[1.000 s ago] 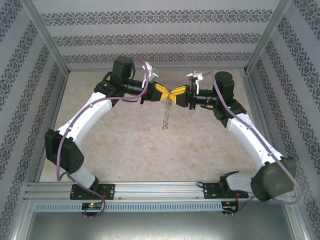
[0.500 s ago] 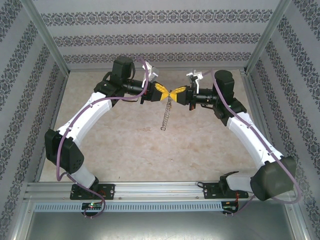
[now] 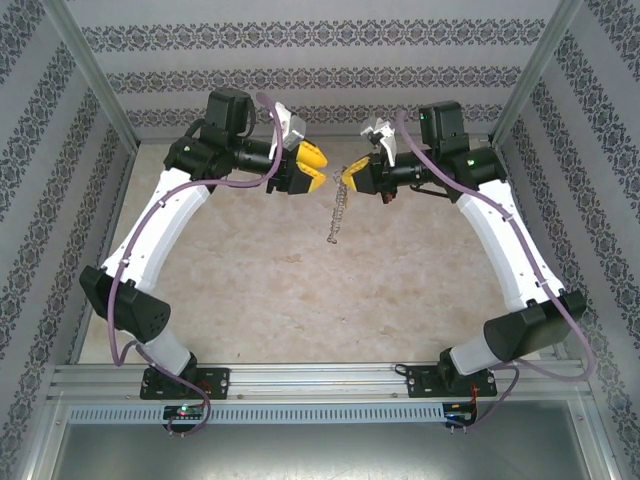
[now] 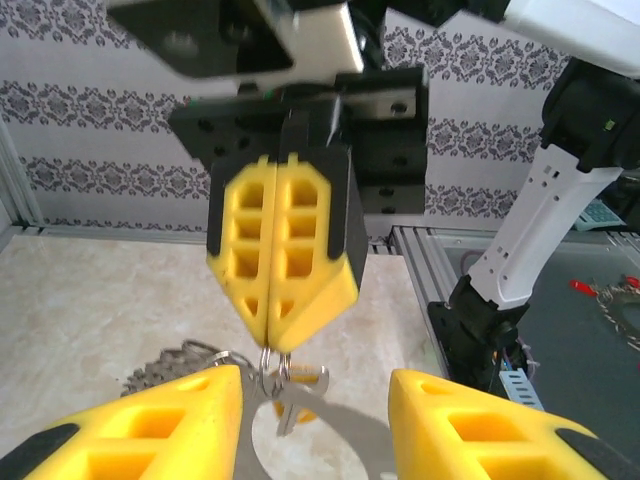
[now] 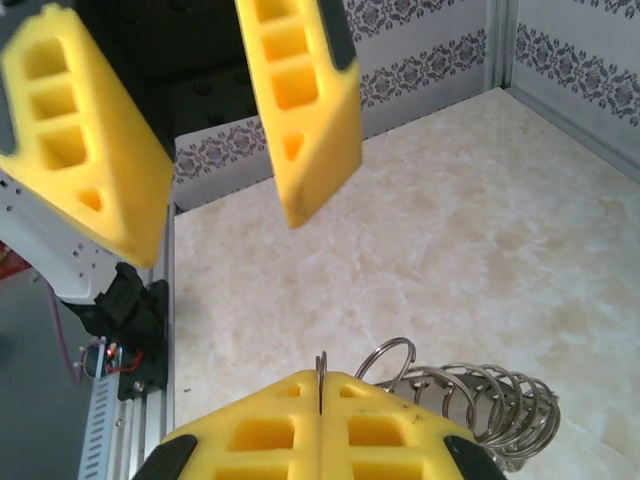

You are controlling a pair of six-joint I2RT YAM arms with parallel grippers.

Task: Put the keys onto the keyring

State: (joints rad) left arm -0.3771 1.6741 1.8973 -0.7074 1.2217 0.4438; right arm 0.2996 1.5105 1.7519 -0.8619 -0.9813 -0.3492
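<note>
Gripping keyring [image 3: 338, 215], right pincer [image 3: 349, 176]; left pincer [image 3: 314, 167] parted.

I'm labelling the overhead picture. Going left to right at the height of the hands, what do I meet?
In order: left arm → left hand, open → right hand, shut → right arm. The keyring hangs from the right hand and overlaps it, so it is left out.

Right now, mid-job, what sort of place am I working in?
Probably a purpose-built robot test cell rather than a home: an aluminium rail runs along the near edge, patterned wallpaper panels box in three sides, and the work surface is a marble-look tabletop.
</note>
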